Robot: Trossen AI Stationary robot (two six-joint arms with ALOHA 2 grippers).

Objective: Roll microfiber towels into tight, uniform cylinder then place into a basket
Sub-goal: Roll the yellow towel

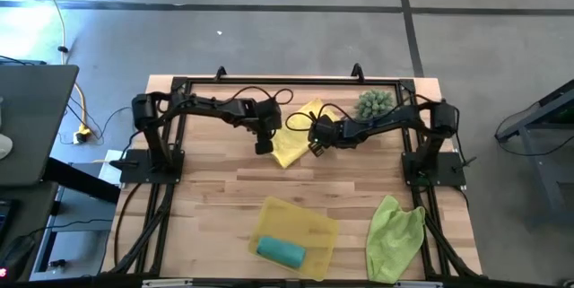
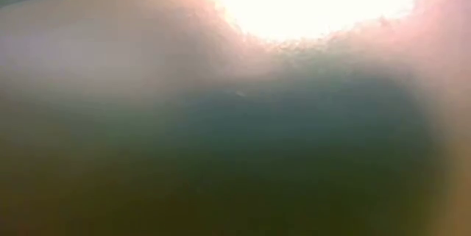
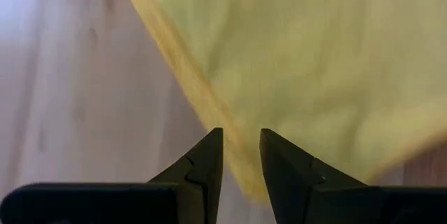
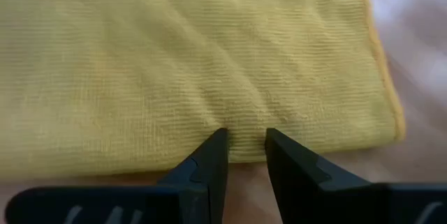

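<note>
The bright yellow towel (image 1: 291, 140) lies on the wooden table, past the middle, between my two grippers. My left gripper (image 1: 263, 147) is at its left side and my right gripper (image 1: 316, 150) at its right side; both point steeply down. In the left wrist view the towel (image 3: 314, 56) runs in between the fingers of my left gripper (image 3: 241, 137). In the right wrist view the towel (image 4: 195, 63) meets my right gripper (image 4: 246, 137) at its edge. A rolled teal towel (image 1: 281, 251) lies in the yellow basket (image 1: 314, 225). The lime green towel (image 1: 395, 239) lies crumpled near the right front. My left gripper has the yellow towel's hemmed edge (image 3: 239, 155), close to a corner, between its two fingertips, coming from above and slanting down. One layer or several, I cannot tell. The rest of the towel spreads away from the fingers over the table. My right gripper pinches the yellow towel's edge (image 4: 246, 147) between its two fingertips, coming from above at a slant. Small creases (image 4: 234, 109) run from the cloth toward the fingertips. The towel beyond them lies spread on the table.
A spiky green plant (image 1: 374, 104) stands at the far right, just behind the right arm. The basket sits near the front edge at the middle. Bare wood lies between the yellow towel and the basket.
</note>
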